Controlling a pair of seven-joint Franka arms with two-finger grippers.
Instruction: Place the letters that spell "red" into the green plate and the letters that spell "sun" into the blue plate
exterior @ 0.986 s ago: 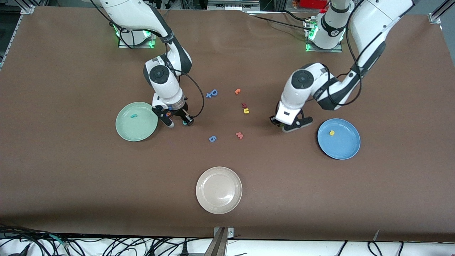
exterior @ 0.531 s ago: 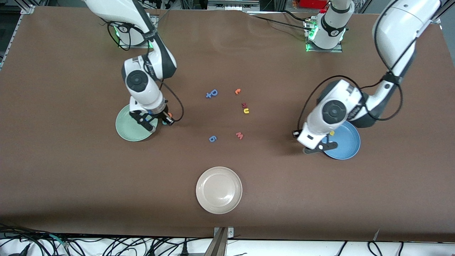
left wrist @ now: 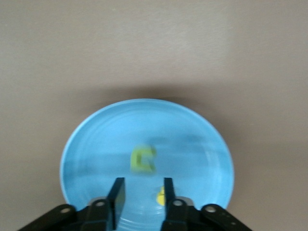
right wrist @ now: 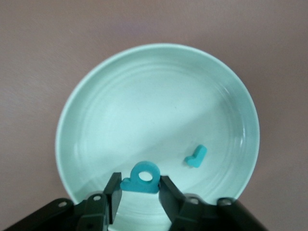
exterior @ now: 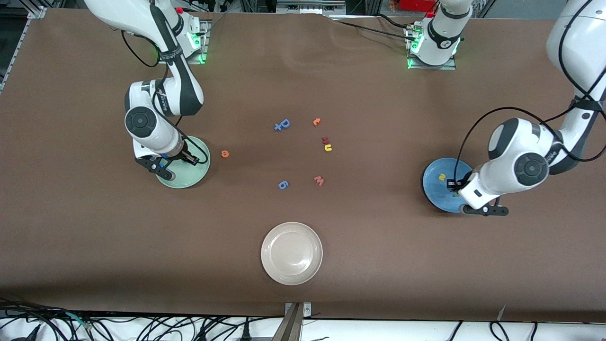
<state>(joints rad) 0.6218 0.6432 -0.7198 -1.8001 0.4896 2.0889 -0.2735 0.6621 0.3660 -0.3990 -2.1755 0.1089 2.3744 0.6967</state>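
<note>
Both arms are delivering at once, each gripper poised over its own plate so the letter lands inside the rim. The right gripper (right wrist: 139,192) hangs over the green plate (right wrist: 96,91), its jaws narrowly parted around the teal "d" (right wrist: 142,178); whether they pinch it or have just let go is hard to tell. The teal "r" (right wrist: 197,156) already lies in that plate. The left gripper (left wrist: 142,192) stands narrowly open and empty over the blue plate (left wrist: 96,130), where the green "n" (left wrist: 143,160) looks freshly dropped beside the yellow "s" (exterior: 441,177). On the counter (exterior: 378,265), the orange "e" (exterior: 225,153) and yellow "u" (exterior: 327,148) wait near the middle.
</note>
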